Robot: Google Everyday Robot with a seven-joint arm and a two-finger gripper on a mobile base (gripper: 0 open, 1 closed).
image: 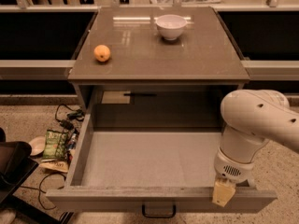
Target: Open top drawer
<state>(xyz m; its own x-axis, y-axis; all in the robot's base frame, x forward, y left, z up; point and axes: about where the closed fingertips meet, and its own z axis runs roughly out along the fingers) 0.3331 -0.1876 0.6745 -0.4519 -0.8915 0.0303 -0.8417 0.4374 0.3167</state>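
Note:
The top drawer [154, 197] stands pulled far out of the grey cabinet. Its deep grey box interior [149, 157] is empty. Its small black bar handle [159, 213] shows at the bottom edge of the front. My gripper [223, 194] hangs from the white arm [254, 120] at the drawer's front right corner, touching or just over the front rim, well right of the handle.
On the cabinet top [154, 45] lie an orange [102, 53] at the left and a white bowl [171, 26] at the back. On the floor at the left lie cables [65, 118], a green packet [55, 143] and a black object [11, 167].

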